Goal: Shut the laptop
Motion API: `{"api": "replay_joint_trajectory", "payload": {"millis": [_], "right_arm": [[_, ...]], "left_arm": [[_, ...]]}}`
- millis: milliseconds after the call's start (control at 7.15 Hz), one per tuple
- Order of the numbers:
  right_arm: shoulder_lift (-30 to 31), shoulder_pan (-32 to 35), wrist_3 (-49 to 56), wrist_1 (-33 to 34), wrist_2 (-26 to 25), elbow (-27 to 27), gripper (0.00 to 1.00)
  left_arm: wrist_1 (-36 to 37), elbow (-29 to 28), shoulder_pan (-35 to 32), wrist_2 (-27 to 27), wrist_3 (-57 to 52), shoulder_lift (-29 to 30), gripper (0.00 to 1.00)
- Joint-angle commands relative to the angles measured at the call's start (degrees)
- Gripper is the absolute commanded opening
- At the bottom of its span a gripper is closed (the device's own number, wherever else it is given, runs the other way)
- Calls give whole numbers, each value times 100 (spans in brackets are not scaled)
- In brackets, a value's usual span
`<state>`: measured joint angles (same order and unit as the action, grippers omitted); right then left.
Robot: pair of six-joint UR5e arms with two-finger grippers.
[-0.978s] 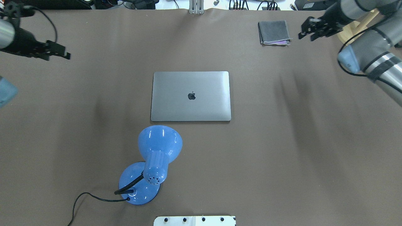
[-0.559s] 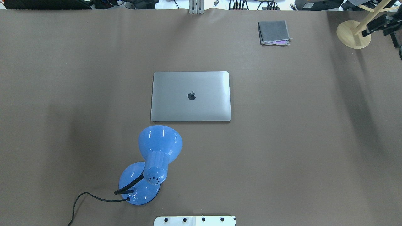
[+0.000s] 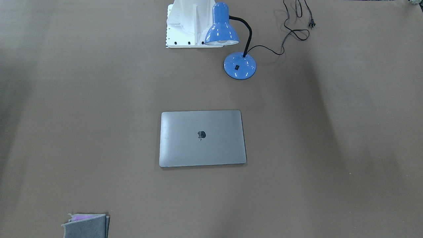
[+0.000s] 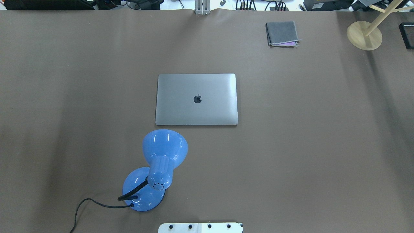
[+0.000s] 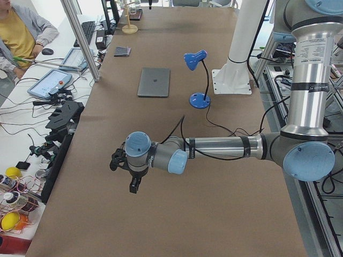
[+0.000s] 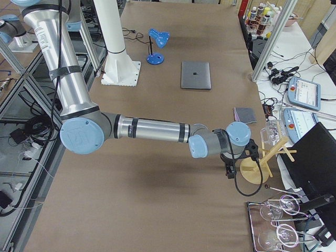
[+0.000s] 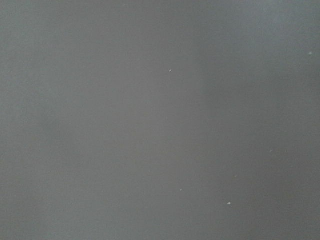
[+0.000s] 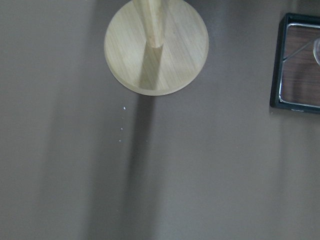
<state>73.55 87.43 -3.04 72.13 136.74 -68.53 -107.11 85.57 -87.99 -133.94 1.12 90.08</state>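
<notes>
The laptop lies flat in the middle of the table with its lid down and the dark apple logo on top. It also shows in the front view and both side views. Neither gripper is near it. My left gripper hangs over bare table far toward the table's left end. My right gripper is at the far right end, beside the wooden stand. Both show only in the side views, and both are open.
A blue desk lamp with a black cord stands just in front of the laptop. A grey felt pouch lies at the back right. A wooden stand and a black tray are at the far right corner.
Both arms have swung outward and left the overhead view; one second ago they were at its left and right edges. The laptop has not moved.
</notes>
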Motion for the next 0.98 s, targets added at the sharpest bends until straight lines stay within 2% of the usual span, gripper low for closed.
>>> {"api": "replay_joint_trajectory", "payload": {"millis": [0,280,559,839], "right_arm": [[255,116,102,12,-25,-29,100],[326,152,591,20,-25,-29,100],[441,204,646,371,-34,-116,100],[388,284,620,381,-16,-161,100]], "left_arm": [[427,-40,-113,227,-16,-69,98],[436,-75,-157,272,2,-44,98],[935,64,-166,219,151,1,98],[885,135,-166,219,134,18,98]]}}
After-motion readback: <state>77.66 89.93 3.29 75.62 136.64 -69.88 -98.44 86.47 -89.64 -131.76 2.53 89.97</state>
